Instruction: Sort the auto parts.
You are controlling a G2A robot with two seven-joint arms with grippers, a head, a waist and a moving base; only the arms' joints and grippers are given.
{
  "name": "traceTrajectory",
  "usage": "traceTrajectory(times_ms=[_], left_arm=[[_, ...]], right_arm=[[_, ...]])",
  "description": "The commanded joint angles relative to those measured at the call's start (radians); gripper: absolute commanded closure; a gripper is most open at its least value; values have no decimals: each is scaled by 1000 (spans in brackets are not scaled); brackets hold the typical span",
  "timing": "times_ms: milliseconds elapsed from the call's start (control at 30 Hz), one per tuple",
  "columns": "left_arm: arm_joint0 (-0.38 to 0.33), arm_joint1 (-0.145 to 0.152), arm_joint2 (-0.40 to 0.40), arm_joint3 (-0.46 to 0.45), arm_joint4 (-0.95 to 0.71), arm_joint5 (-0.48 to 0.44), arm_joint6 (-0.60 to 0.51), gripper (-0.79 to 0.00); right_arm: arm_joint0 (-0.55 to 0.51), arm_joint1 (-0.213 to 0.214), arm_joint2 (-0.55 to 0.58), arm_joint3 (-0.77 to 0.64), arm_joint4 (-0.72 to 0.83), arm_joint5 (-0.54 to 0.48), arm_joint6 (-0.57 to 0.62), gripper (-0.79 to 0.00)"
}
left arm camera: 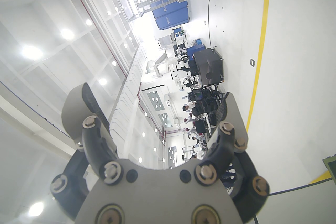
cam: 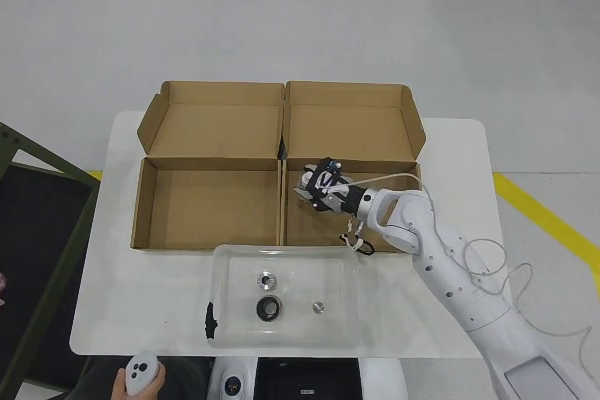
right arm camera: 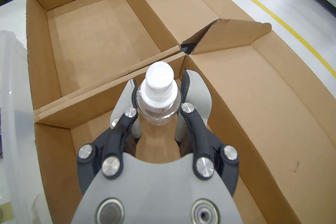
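My right gripper (right arm camera: 159, 101) is opening around a white part with a clear rounded base (right arm camera: 159, 93), held over the near left corner of the right cardboard box (right arm camera: 275, 109). In the top view that gripper (cam: 320, 187) sits inside the right box (cam: 400, 225), close to the wall shared with the left cardboard box (cam: 208, 208). A clear plastic tray (cam: 345, 300) in front of the boxes holds a silver ring part (cam: 268, 279), a black ring part (cam: 270, 309) and a small silver part (cam: 318, 307). My left gripper (left arm camera: 157, 99) is open and points roughly level out across the room, holding nothing.
Both boxes have their lids folded back toward the far table edge (cam: 290, 118). A small black piece (cam: 210, 323) lies at the tray's left rim. A person's hand with a white controller (cam: 140, 375) is at the near table edge. Bare white tabletop (cam: 450, 150) lies right of the boxes.
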Motion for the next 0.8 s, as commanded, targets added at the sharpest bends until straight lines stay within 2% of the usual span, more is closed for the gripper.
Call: traceTrajectory(times_ms=[0, 167, 300, 367, 533, 767], left_arm=[[0, 0, 0, 0, 0, 0, 0, -785], [0, 0, 0, 0, 0, 0, 0, -785], [0, 0, 0, 0, 0, 0, 0, -785], [0, 0, 0, 0, 0, 0, 0, -785], [0, 0, 0, 0, 0, 0, 0, -785], [0, 0, 0, 0, 0, 0, 0, -785]], right_arm=[[1, -2, -2, 6, -1, -1, 1, -342], [8, -6, -3, 26, -3, -1, -3, -351], [6, -6, 8, -3, -3, -1, -2, -391], [0, -2, 22, -36, -10, -4, 4, -409], [-31, 15, 76, -149, -29, -30, 49, -526], [-113, 39, 147, -335, -31, -82, 128, -594]])
